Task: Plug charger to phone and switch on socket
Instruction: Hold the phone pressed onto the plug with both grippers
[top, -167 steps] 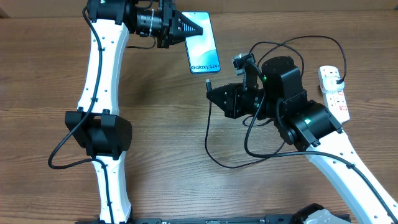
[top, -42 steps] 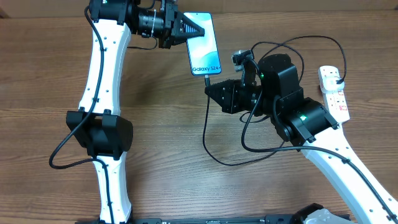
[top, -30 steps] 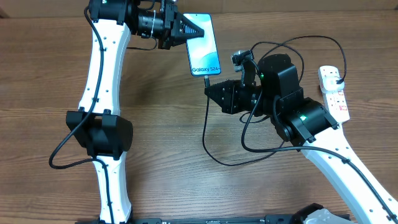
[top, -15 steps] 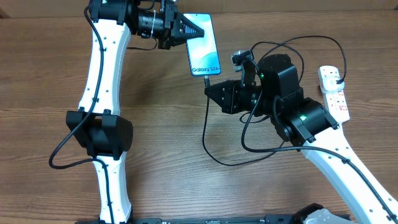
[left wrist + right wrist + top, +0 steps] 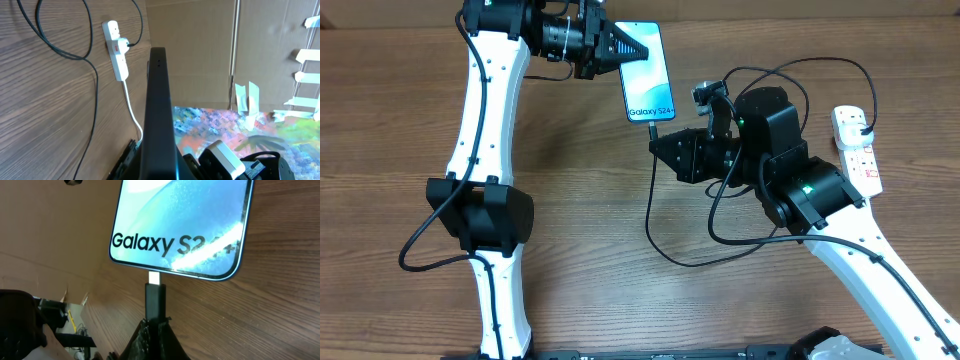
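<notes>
The phone [image 5: 648, 75] is held screen-up above the table's far side, its "Galaxy S24+" text clear in the right wrist view [image 5: 182, 225]. My left gripper [image 5: 635, 50] is shut on the phone's upper end; in the left wrist view the phone [image 5: 159, 115] shows edge-on between the jaws [image 5: 160, 167]. My right gripper [image 5: 656, 142] [image 5: 156, 325] is shut on the charger's black connector [image 5: 155, 300]. Its metal tip meets the phone's bottom edge; how deep it sits I cannot tell. The charger cable [image 5: 650, 215] loops back to the white socket [image 5: 858, 150] [image 5: 116, 52], where a white plug [image 5: 127, 45] sits in an outlet.
The cable arcs over my right arm [image 5: 790, 170] and curls on the wood below it. The socket's white cord [image 5: 132, 112] trails along the table edge. Cardboard walls [image 5: 200, 50] stand behind the table.
Since several seconds ago my right gripper has carried the connector to the phone's bottom edge. Over the last second nothing has visibly moved.
</notes>
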Action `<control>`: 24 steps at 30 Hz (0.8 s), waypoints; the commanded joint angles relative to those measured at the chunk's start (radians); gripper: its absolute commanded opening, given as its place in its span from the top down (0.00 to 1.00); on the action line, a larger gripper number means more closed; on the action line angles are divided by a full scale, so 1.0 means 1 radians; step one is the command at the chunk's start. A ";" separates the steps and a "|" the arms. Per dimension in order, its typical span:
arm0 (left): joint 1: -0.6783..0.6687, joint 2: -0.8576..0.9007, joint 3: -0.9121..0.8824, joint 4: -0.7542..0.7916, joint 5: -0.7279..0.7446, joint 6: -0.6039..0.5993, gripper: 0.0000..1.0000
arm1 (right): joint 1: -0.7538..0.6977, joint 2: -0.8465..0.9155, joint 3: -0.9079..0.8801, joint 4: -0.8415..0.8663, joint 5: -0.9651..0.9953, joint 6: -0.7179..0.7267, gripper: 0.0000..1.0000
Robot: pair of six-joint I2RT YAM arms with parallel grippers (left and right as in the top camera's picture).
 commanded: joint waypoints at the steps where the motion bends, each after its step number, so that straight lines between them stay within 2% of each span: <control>1: -0.002 -0.003 0.013 -0.004 0.039 0.023 0.96 | 0.002 -0.001 -0.001 0.007 0.035 0.000 0.96; 24: -0.002 -0.003 0.013 -0.005 0.039 0.022 0.96 | 0.002 -0.001 -0.001 0.006 0.043 0.000 0.96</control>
